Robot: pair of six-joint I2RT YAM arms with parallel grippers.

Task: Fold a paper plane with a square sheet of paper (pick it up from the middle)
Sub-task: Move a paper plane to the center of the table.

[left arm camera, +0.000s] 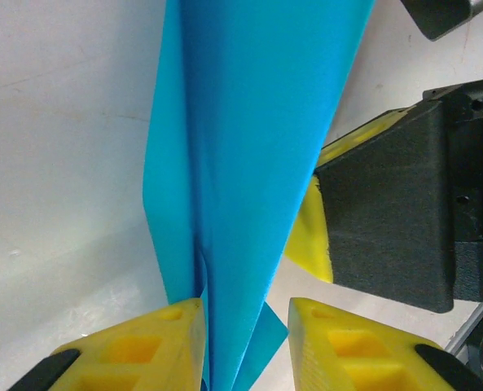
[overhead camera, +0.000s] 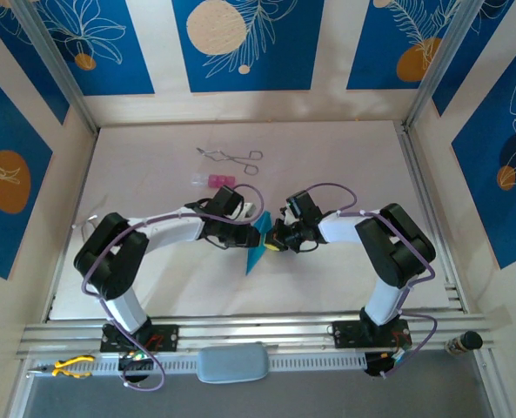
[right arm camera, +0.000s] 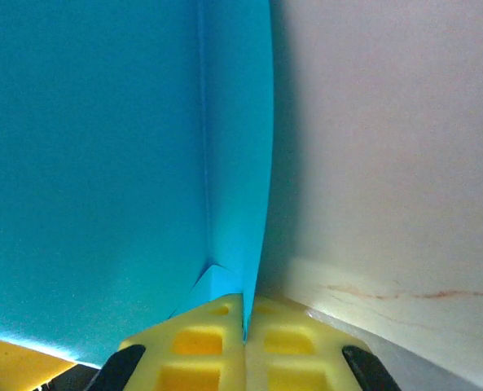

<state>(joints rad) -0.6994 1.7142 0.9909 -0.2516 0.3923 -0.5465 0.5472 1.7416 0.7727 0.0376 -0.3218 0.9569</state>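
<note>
In the top view the plane (overhead camera: 258, 247) sits just below the middle of the frame on the white table (overhead camera: 144, 165), a narrow cyan wedge with its tip pointing down and left, caught between the two arms that meet there. The left gripper (overhead camera: 242, 233) comes at it from the left and the right gripper (overhead camera: 275, 243) from the right. In the left wrist view the left gripper (left arm camera: 245, 309) has its yellow fingers (left arm camera: 135, 350) spread: the plane (left arm camera: 249, 147) runs up from between them, lying against the left-hand finger with a gap to the other. The right gripper's black body and yellow finger show at mid-right, against the paper. In the right wrist view the right gripper (right arm camera: 245, 308) is pressed together, pinching a folded edge of the plane (right arm camera: 103, 163) at the bottom centre. Forceps (overhead camera: 231, 158) and a pink block (overhead camera: 212, 180) lie higher in the top view, well apart from the plane.
</note>
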